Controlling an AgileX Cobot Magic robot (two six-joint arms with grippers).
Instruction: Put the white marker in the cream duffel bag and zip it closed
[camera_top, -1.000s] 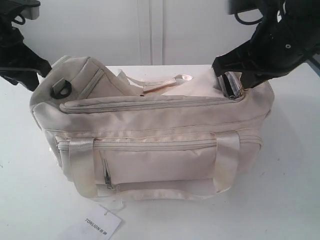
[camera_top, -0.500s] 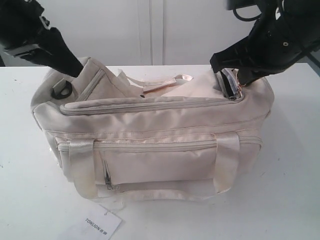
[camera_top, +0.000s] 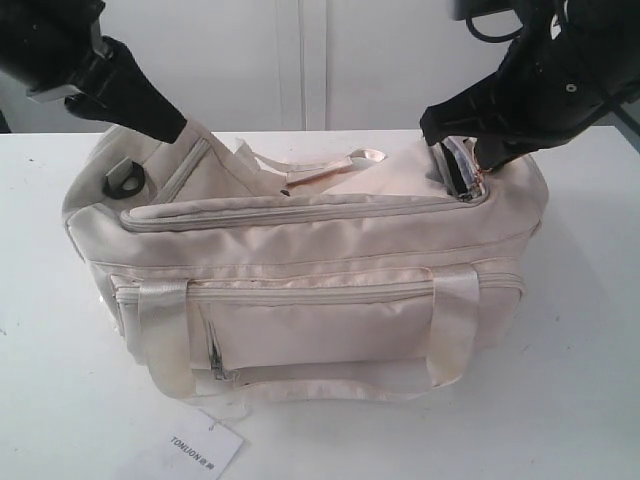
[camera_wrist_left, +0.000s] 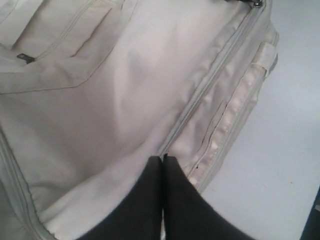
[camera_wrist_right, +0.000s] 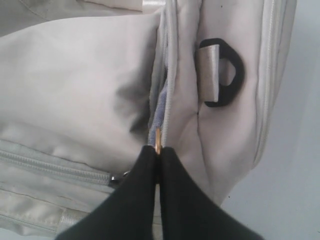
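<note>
The cream duffel bag (camera_top: 330, 250), soft matte cloth with glossy webbing handles (camera_top: 455, 325), slumps on a smooth white table (camera_top: 580, 380), with a paper tag (camera_top: 205, 450) at its front. The right gripper (camera_wrist_right: 158, 150) is clamped on the small gold zip pull (camera_wrist_right: 158, 136) near a black D-ring (camera_wrist_right: 240, 72), unmoved since half a second ago. The left gripper (camera_wrist_left: 162, 159), jaws together and holding nothing, has shifted inward. A pale panelled wall (camera_top: 250, 60) stands behind. Whether the white marker is inside, I cannot tell.
</note>
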